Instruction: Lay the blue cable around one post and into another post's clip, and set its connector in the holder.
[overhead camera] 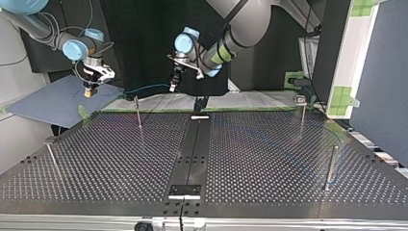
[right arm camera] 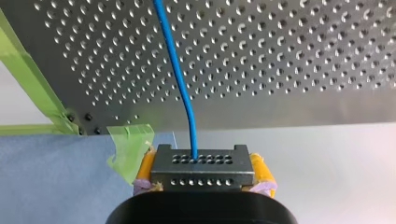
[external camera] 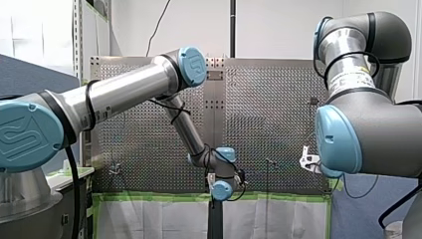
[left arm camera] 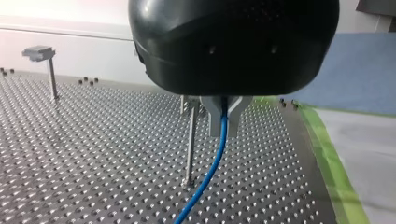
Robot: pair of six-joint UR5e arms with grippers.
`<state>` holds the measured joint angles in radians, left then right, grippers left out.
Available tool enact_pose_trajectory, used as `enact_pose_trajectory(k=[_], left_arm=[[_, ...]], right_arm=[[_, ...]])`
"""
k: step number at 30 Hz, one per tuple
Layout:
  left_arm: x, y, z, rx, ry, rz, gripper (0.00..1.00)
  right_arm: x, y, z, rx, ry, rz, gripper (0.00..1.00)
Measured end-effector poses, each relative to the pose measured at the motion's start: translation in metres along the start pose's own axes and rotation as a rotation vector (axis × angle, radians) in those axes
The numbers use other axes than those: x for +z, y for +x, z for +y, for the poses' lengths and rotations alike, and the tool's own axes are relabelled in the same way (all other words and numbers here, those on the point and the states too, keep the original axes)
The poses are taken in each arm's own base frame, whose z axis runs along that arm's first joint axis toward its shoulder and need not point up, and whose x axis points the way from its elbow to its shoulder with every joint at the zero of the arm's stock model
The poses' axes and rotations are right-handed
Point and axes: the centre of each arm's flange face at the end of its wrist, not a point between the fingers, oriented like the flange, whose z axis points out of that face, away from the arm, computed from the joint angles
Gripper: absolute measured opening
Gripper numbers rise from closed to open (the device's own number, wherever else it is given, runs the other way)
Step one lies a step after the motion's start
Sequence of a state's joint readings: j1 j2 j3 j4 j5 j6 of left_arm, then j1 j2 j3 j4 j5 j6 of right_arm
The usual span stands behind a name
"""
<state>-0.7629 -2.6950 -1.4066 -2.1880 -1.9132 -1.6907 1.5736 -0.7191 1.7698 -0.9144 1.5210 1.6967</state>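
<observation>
Blue cable hung between both hands near the counter's edge on the arms' side. My right hand was closed on the connector with its yellow pads. My left hand was closed on the cable, just beside a thin post. It seemed best to lead the cable low around this post, with slight tension only.

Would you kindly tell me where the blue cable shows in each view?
Front view: not discernible.
Top view: blue cable strung between my left gripper and my right gripper.
Left wrist view: cable hangs from my left gripper, beside a post.
Right wrist view: cable runs from the held connector over the perforated table.
Shared landmark: the perforated table.
</observation>
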Motion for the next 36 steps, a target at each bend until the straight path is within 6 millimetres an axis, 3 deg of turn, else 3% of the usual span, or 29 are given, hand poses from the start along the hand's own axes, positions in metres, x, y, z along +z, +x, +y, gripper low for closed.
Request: enact_pose_trajectory(k=[16, 24, 36], left_arm=[[0.015, -0.015, -0.045, -0.042, 0.051, -0.034, 0.0], [0.017, -0.017, -0.044, -0.043, 0.039, -0.038, 0.0], [0.023, -0.018, -0.038, -0.027, 0.028, -0.045, 0.0]], right_arm=[[0.012, 0.01, 0.015, 0.01, -0.007, 0.052, 0.0], [0.019, 0.014, 0.02, 0.008, 0.047, 0.084, 0.0], [0.025, 0.002, 0.025, 0.03, 0.136, 0.065, 0.0]])
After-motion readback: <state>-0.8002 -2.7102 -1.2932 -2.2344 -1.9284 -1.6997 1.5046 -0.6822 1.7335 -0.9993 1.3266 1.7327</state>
